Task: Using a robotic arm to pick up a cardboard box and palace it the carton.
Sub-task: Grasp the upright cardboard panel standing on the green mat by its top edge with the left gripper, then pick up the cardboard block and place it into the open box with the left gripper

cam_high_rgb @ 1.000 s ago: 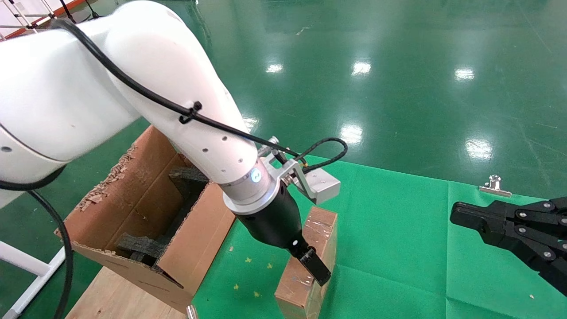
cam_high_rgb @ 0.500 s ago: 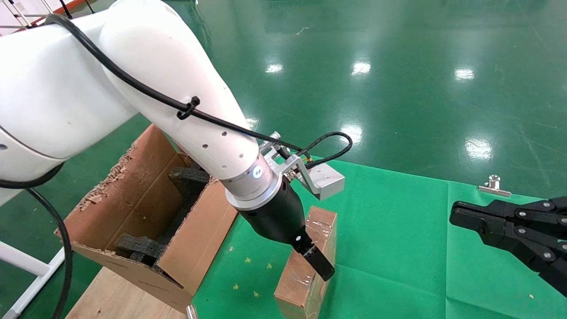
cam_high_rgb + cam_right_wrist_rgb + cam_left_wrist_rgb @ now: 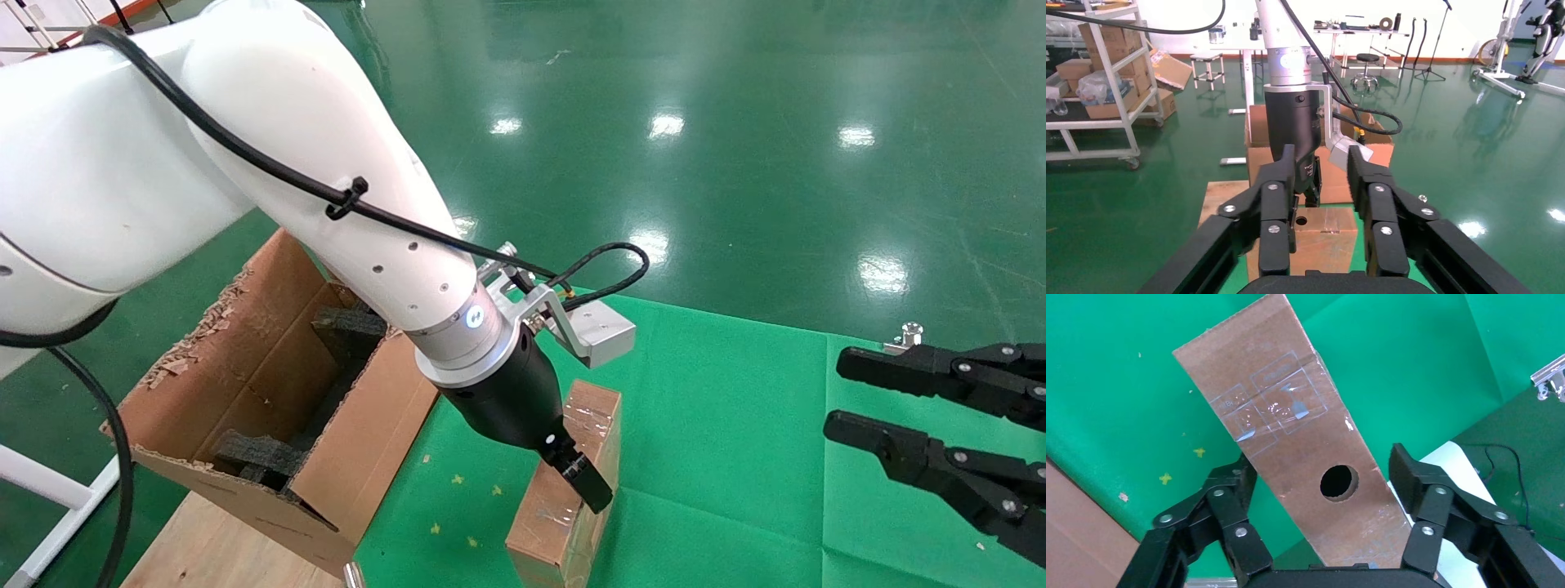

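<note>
The small slim cardboard box (image 3: 585, 421) stands on edge on the green cloth, with glossy tape and a round hole in its narrow top face (image 3: 1284, 416). My left gripper (image 3: 582, 488), on the white robotic arm (image 3: 343, 204), is open and straddles the box's middle, with one finger on each side. The far finger is hidden in the head view. The large torn carton (image 3: 237, 351) with black foam blocks (image 3: 351, 331) stands to the box's left. My right gripper (image 3: 840, 394) is open and empty at the far right, facing the box (image 3: 1321, 239).
A green cloth (image 3: 719, 425) covers the table. A silver binder clip (image 3: 909, 333) sits at its far right edge. The carton rests on a wooden board (image 3: 212, 547). The right wrist view shows a shelf cart (image 3: 1101, 73) with boxes beyond the glossy green floor.
My right gripper has opened; it was shut in both earlier frames. My left gripper shifted slightly right along the box and is now starting to close.
</note>
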### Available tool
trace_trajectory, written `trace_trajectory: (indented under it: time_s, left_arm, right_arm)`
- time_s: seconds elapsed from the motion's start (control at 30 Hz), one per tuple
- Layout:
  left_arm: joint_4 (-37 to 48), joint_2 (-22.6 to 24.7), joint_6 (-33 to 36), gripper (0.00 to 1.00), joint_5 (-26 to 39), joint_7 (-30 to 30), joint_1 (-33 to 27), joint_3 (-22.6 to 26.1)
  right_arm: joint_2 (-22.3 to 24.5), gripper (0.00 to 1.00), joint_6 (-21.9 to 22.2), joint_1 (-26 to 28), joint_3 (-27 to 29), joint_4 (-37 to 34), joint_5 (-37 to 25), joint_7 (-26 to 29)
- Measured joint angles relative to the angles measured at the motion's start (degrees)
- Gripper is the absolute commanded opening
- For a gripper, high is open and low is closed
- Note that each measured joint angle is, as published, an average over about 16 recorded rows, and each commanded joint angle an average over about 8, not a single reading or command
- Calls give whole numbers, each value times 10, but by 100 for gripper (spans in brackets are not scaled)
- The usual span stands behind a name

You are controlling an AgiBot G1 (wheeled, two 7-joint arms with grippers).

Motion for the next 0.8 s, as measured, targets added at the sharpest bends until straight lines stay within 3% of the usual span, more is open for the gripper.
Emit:
trace_trajectory:
  time_s: [0.43, 0.8]
  left_arm:
    - [10, -17, -3, 0, -8, 28, -11, -13]
    - [57, -120, -22, 0, -20, 165, -90, -76]
  right_arm:
    - [0, 100, 0, 0, 0, 0, 0, 0]
    - [0, 100, 0, 0, 0, 0, 0, 0]
